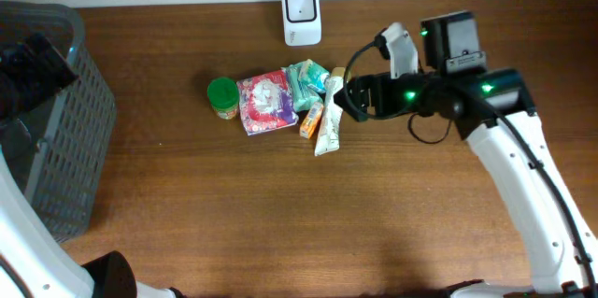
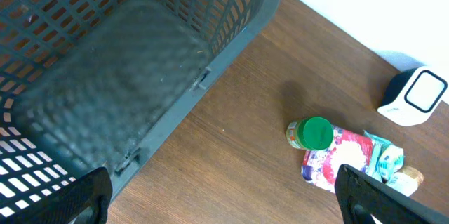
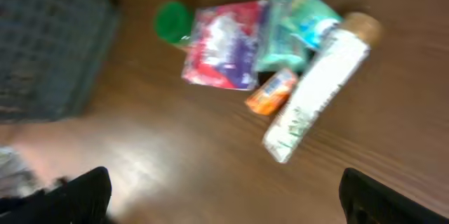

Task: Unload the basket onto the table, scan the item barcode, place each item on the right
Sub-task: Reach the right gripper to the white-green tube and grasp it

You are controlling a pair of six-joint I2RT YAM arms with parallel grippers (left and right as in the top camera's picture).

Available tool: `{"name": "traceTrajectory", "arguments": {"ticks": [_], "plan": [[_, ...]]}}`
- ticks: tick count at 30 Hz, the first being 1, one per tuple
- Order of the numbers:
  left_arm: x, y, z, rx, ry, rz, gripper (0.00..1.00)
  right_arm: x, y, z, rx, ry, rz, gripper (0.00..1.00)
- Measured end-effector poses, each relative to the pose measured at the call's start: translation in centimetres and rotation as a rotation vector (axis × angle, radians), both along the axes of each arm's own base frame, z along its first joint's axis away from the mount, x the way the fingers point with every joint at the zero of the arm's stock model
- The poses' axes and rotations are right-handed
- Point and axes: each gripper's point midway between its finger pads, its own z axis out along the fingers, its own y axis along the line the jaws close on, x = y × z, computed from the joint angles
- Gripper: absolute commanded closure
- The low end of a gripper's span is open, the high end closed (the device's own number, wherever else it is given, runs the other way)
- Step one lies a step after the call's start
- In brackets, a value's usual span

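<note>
Several items lie bunched mid-table: a green-lidded jar (image 1: pixel 222 97), a red and pink packet (image 1: pixel 265 102), a teal packet (image 1: pixel 306 85), a small orange pack (image 1: pixel 311 121) and a long white tube (image 1: pixel 329 128). The white scanner (image 1: pixel 301 14) stands at the far edge behind them. My right gripper (image 1: pixel 344 94) hovers open just right of the pile, holding nothing. Its wrist view, blurred, shows the tube (image 3: pixel 316 90) and red packet (image 3: pixel 221 45) ahead of the gripper (image 3: pixel 224 199). My left gripper (image 1: pixel 33 64) hangs open over the basket, and between its fingers (image 2: pixel 224 206) is bare wood.
A dark grey mesh basket (image 1: pixel 70 149) fills the left edge of the table, and its rim (image 2: pixel 210 76) runs across the left wrist view. That view also takes in the jar (image 2: pixel 311 133) and the scanner (image 2: pixel 417 96). A pale wall borders the far edge.
</note>
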Motion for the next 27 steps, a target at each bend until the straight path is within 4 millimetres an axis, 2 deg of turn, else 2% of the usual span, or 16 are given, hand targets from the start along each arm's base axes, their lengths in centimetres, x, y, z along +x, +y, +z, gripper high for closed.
{"name": "traceTrajectory", "arguments": {"ticks": [3, 6, 15, 19, 22, 25, 27], "plan": [[0.0, 0.0, 0.0, 0.000, 0.000, 0.000, 0.01, -0.3, -1.8, -1.0, -0.128, 0.129, -0.063, 0.01], [0.0, 0.0, 0.0, 0.000, 0.000, 0.000, 0.01, 0.9, -1.5, -3.9, -0.156, 0.215, -0.057, 0.02], [0.0, 0.0, 0.0, 0.000, 0.000, 0.000, 0.01, 3.2, -0.7, -3.0, -0.104, 0.130, -0.077, 0.01], [0.0, 0.0, 0.0, 0.000, 0.000, 0.000, 0.01, 4.4, -0.4, -4.4, -0.096, 0.152, -0.098, 0.01], [0.0, 0.0, 0.0, 0.000, 0.000, 0.000, 0.01, 5.0, -0.2, -4.5, -0.089, 0.139, -0.105, 0.01], [0.0, 0.0, 0.0, 0.000, 0.001, 0.000, 0.01, 6.6, 0.1, -9.5, -0.100, 0.258, -0.150, 0.01], [0.0, 0.0, 0.0, 0.000, 0.000, 0.000, 0.01, 7.0, 0.3, -11.7, -0.103, 0.311, -0.161, 0.01]]}}
